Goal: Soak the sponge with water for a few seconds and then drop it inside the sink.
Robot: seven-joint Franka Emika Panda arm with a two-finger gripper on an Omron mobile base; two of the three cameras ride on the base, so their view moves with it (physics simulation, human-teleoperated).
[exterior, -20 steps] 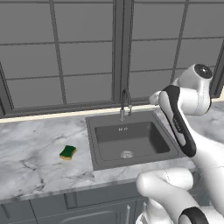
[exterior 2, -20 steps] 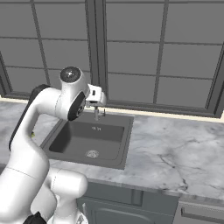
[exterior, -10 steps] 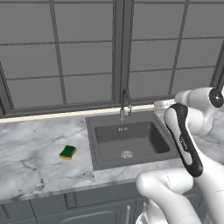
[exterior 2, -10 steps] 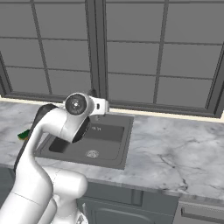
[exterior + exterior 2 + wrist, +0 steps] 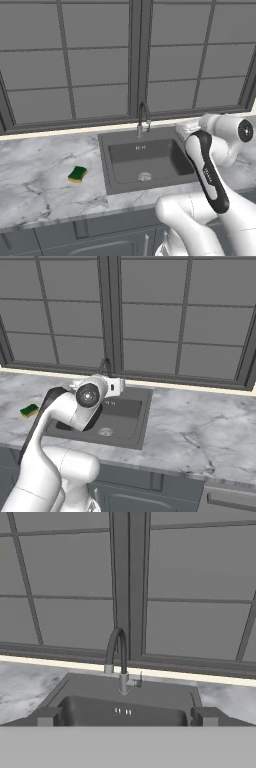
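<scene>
Meanwhile the sponge [image 5: 77, 174] lies on the counter [image 5: 35, 185], well left of the sink [image 5: 111, 172]; jaws wide, empty.

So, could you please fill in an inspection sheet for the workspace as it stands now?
Surface: grey marble counter, bare apart from the sponge.
Job's things: sponge lies flat on the counter left of the sink; no water seen running from the faucet.
Clutter: nothing seen.
Hand: hand open, holding nothing, facing the faucet from in front of the sink.
Cables: nothing seen.
Surroundings: dark-framed window behind the counter, cabinets below.
</scene>
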